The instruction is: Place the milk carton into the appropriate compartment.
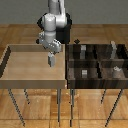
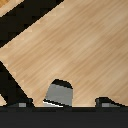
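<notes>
The milk carton [image 1: 51, 60] is a small grey-white box standing on the floor of the light wooden tray [image 1: 34, 83], near its side toward the exterior view's right. My gripper [image 1: 51, 52] hangs directly above it. In the wrist view the carton [image 2: 60, 94] sits between my two fingertips [image 2: 20, 105], with a clear gap on each side. The gripper [image 2: 64, 104] is open and does not touch the carton.
A dark tray [image 1: 97, 83] split by partitions into several compartments stands beside the light tray at the exterior view's right. Small grey items [image 1: 84, 73] [image 1: 116, 70] sit among its partitions. Both trays stand on thin legs above a wooden floor.
</notes>
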